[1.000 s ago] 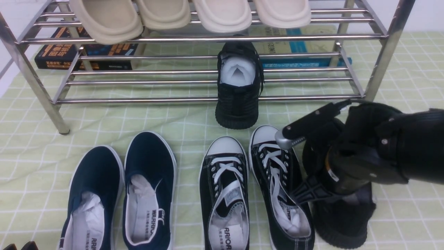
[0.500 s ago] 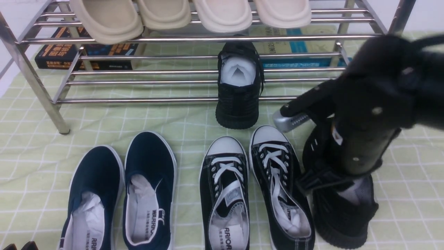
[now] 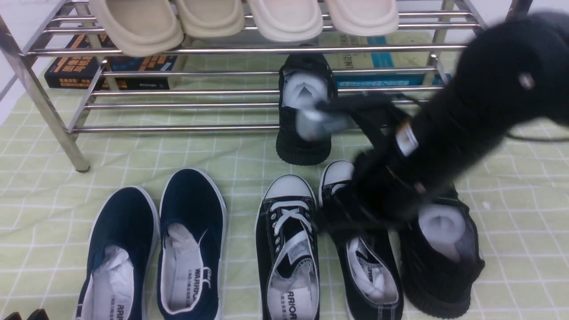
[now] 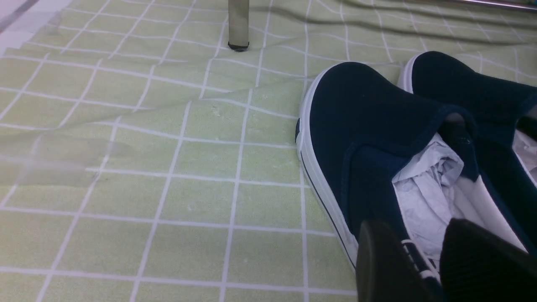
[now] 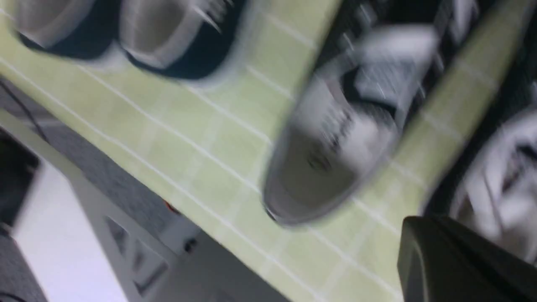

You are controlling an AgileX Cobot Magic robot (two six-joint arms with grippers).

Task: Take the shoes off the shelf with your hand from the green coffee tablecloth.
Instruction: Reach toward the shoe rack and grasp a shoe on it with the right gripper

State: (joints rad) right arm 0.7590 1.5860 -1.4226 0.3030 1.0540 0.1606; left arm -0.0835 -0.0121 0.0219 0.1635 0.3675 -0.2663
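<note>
1 shoe (image 3: 440,271) is found on the cloth (image 3: 133,153), near right. The other shoe (image 3: 304,142) is left on the shelf (image 3: 178,128). The right gripper (image 5: 440,247) is clenched, nothing seen held. The left gripper (image 4: 419,239) is released.

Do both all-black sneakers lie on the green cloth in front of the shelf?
No, one black sneaker rests on the lower rails of the shelf; its mate lies on the cloth.
</note>
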